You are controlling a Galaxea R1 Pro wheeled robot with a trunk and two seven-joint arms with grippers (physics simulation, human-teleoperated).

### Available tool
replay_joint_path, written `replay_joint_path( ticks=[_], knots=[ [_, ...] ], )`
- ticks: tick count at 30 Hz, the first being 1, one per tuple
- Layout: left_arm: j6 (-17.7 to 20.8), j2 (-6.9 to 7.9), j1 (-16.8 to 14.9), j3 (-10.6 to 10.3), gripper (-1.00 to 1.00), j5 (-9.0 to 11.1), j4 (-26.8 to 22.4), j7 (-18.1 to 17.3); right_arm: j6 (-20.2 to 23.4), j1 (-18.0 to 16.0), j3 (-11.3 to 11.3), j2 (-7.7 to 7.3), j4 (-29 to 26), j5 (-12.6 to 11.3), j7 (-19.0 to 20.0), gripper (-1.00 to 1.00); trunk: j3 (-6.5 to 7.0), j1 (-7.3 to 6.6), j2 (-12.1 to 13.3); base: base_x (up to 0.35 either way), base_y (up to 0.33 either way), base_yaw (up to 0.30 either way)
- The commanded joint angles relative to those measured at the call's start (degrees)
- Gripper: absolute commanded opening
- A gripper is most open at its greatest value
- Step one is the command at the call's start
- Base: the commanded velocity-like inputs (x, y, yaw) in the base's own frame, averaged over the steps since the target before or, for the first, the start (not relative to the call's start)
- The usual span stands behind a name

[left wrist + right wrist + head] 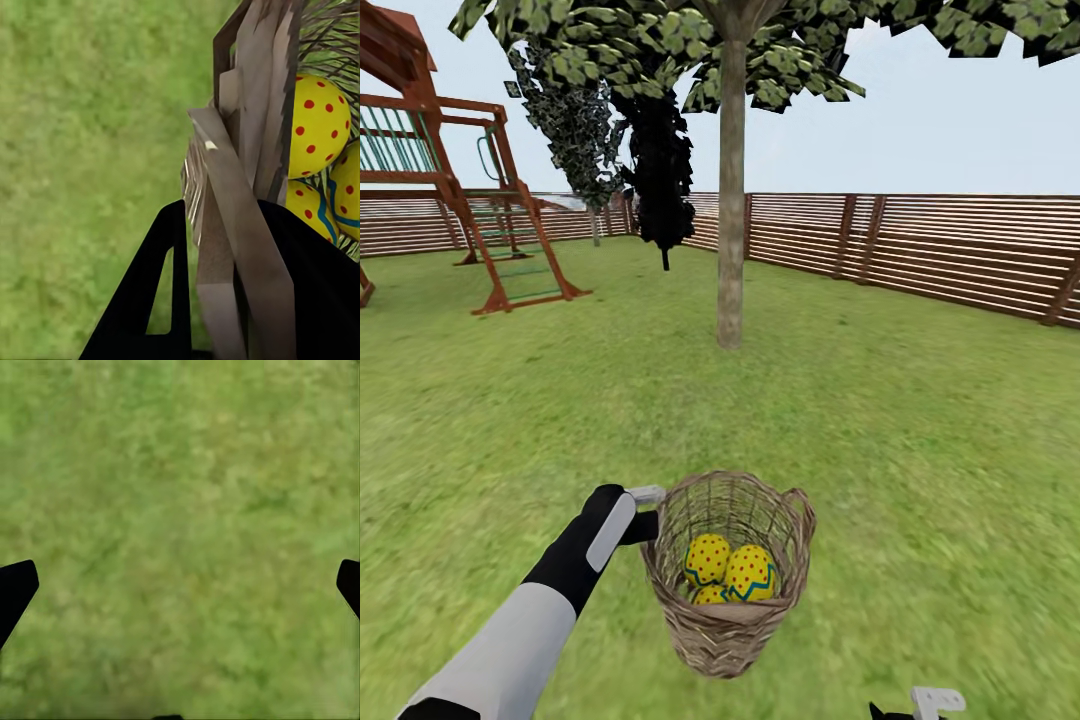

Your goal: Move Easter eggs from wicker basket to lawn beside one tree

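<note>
The wicker basket [732,625] is in the near middle of the head view, tilted so its mouth faces me. Three yellow Easter eggs [750,572] with red dots lie inside it, also seen in the left wrist view as eggs [319,124]. My left gripper [648,522] is shut on the basket's left rim [247,112], with a black finger [146,300] on either side of the weave. My right gripper [180,585] hangs open over bare lawn [180,495], low at the right. The tree [731,230] stands straight ahead on the lawn [920,420], many basket-widths beyond the basket.
A wooden play frame [450,180] stands at the far left. A black-foliage tree [660,170] is behind the trunk to the left. A slatted wooden fence [920,250] closes the garden at the back and right. Open grass lies between the basket and the trunk.
</note>
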Motion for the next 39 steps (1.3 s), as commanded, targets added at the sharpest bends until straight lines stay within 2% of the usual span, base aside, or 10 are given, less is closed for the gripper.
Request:
replay_joint_path(
  ticks=[1,39],
  knots=[
    [-0.05,0.02,-0.05,-0.12,-1.0,0.98,-0.07,0.67,-0.3,-0.07,-0.5,-0.04,0.16,0.47,0.14,1.0,0.11,-0.18,0.36,0.329,0.0,0.0],
    [-0.05,0.02,-0.05,-0.12,-1.0,0.98,-0.14,0.67,-0.3,-0.07,-0.5,-0.04,0.16,0.47,0.14,1.0,6.93,-8.53,15.6,0.329,0.0,0.0]
  ],
)
